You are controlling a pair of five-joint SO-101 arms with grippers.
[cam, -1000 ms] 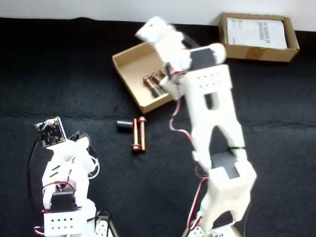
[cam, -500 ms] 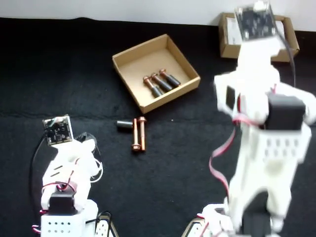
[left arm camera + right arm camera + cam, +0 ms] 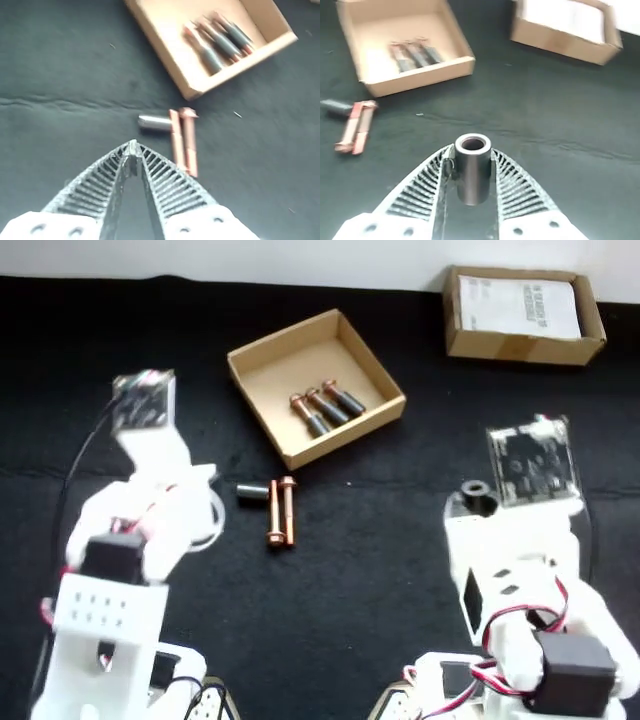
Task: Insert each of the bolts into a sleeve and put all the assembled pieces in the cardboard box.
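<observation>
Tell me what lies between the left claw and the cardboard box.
In the left wrist view, a loose sleeve and two copper bolts lie on the black cloth between the shut left claw and the cardboard box.

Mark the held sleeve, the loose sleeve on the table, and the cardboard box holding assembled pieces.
held sleeve (image 3: 472, 177): right wrist view, on its side wall.
loose sleeve (image 3: 253, 492): high view, on its mid-body.
cardboard box (image 3: 285, 365): high view, on its bare floor.

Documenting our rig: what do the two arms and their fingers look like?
The left arm and right arm are blocky white plastic with black servos, red and white cables and a bare circuit board at each wrist. Their fingers are pale ribbed wedges tapering to a point.
</observation>
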